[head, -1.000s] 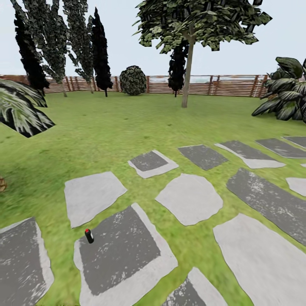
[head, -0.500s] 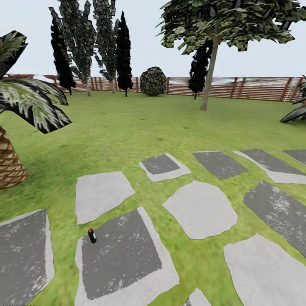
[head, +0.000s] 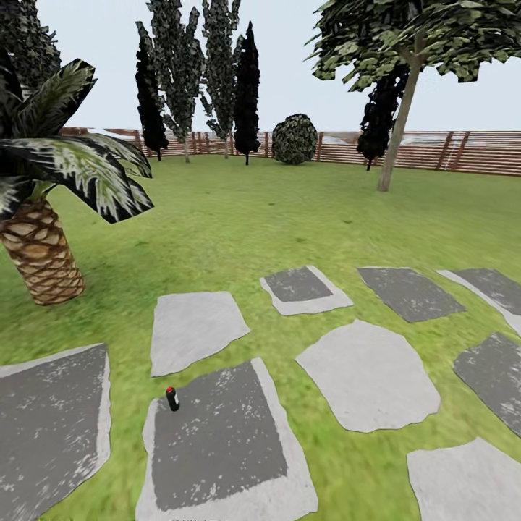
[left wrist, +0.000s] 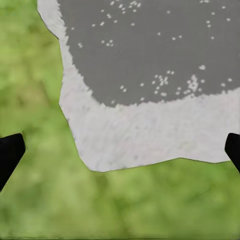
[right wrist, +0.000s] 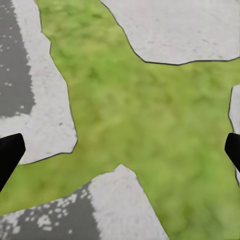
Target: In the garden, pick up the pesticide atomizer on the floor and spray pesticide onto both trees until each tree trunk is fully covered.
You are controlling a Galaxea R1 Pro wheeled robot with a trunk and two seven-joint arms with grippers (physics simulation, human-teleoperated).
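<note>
The pesticide atomizer (head: 172,399), a small black bottle with a red top, stands upright at the far left edge of a dark grey paving slab (head: 217,434) in the head view's lower left. One tall tree with a straight bare trunk (head: 395,137) and a blocky green crown rises far off at the right, before the fence. In the left wrist view my left gripper (left wrist: 120,150) is open, with a dark fingertip at each side edge, over a slab's pale border and grass. My right gripper (right wrist: 120,150) is also open, over grass between slabs.
A short palm with a woven brown trunk (head: 42,257) stands close at the left. Dark conifers (head: 246,87) and a round shrub (head: 294,139) line the brown slatted fence (head: 477,152) at the back. Grey stepping stones (head: 369,380) cross the lawn (head: 239,217).
The whole head view has shifted right, so the camera has turned left. The palm has come further into view. The atomizer stays on the same slab edge.
</note>
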